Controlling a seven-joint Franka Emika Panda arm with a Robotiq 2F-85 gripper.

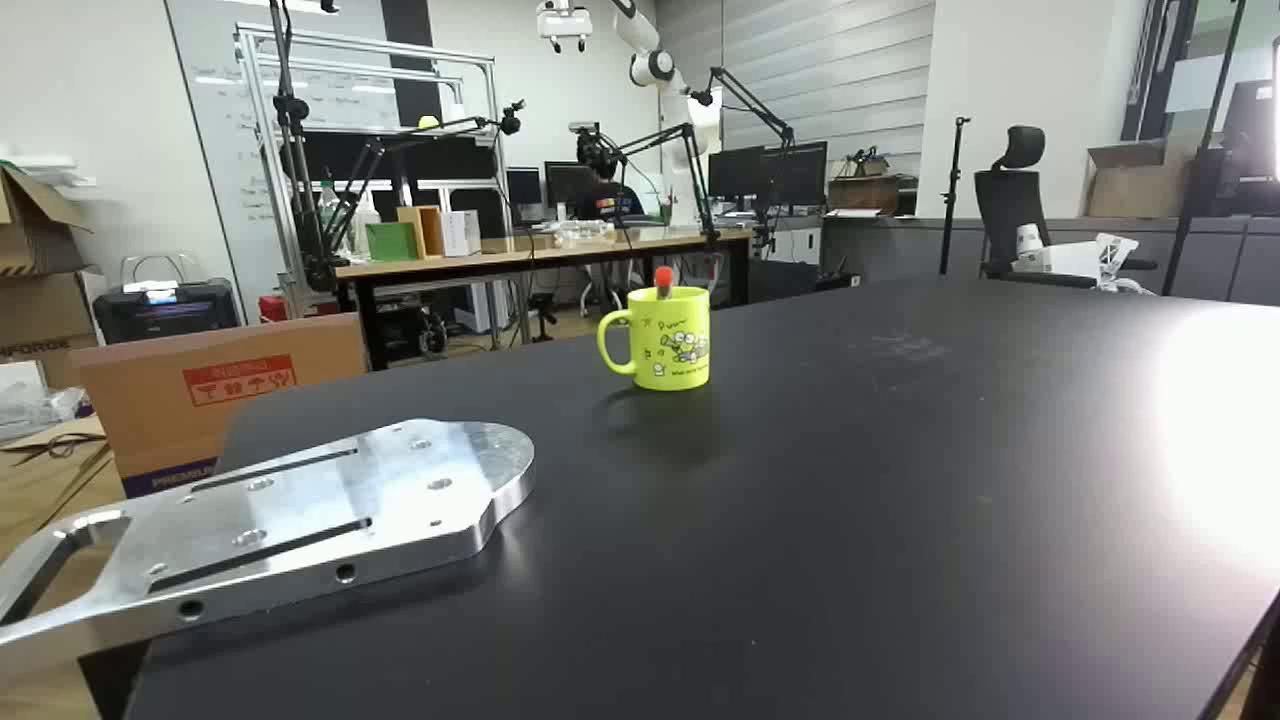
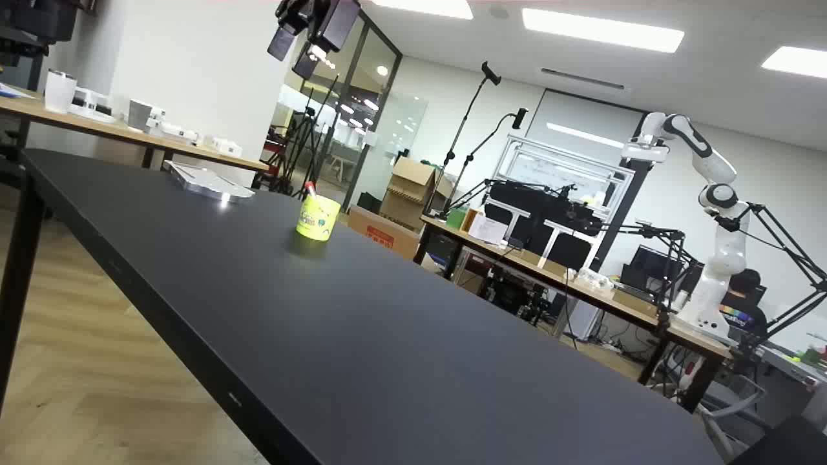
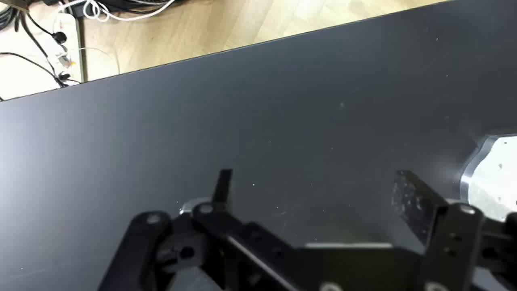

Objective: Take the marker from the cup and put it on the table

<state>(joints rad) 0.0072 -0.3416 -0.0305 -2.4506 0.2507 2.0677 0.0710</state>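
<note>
The yellow-green cup (image 1: 655,350) stands upright on the black table (image 1: 850,520); it also shows in an exterior view (image 2: 316,219). The red marker stands in the cup, its red end (image 1: 664,277) above the rim; in an exterior view it leans a little (image 2: 311,188). Its lower part is hidden inside the cup. My gripper (image 2: 293,55) is high above the table, well apart from the cup. In the wrist view my gripper (image 3: 315,173) is open, with its fingers wide apart and nothing between them. Cup and marker are out of the wrist view.
A silvery metal plate (image 1: 340,500) lies on the table near the cup; it shows at the right of the wrist view (image 3: 494,178). A cardboard box (image 1: 215,400) stands beyond the table edge. A wooden workbench (image 1: 540,250) and another white arm (image 2: 717,258) stand in the background.
</note>
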